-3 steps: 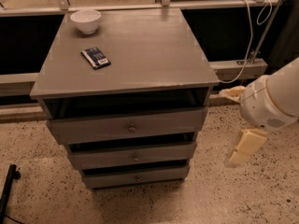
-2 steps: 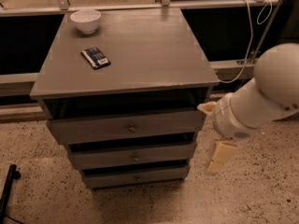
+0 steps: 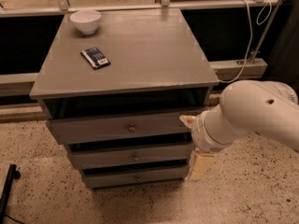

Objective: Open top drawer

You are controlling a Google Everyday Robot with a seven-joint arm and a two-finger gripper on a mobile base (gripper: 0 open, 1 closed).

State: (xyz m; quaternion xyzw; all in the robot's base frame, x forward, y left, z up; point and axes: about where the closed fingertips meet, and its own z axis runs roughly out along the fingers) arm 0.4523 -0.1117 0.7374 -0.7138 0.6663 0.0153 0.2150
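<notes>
Camera view shows the top drawer [image 3: 93,130] as the uppermost and widest of three grey fronts under the tabletop [image 3: 135,55]. A dark gap runs above the front, and its small round knob [image 3: 131,128] sits at the centre. The front lies where it lay a second ago; nothing suggests it has been pulled yet.

What has changed is the arm. A second ago it hung off to the right, clear of the cabinet. It has since swung in and down, and the end effector [image 3: 189,147] now sits at the cabinet's right front corner. Its two cream fingers are spread wide apart and hold nothing. The upper one [image 3: 188,121] lies over the right end of the top drawer front, though contact cannot be confirmed. The lower one [image 3: 201,166] hangs beside the right ends of the two lower drawers [image 3: 117,158].

My reading is that the approach is under way but the grasp is not. The knob is still well to the left of the end effector, so a further sideways move and a closing on the knob seem needed.

On the tabletop, a white bowl [image 3: 85,21] and a dark flat packet [image 3: 96,58] rest untouched.
</notes>
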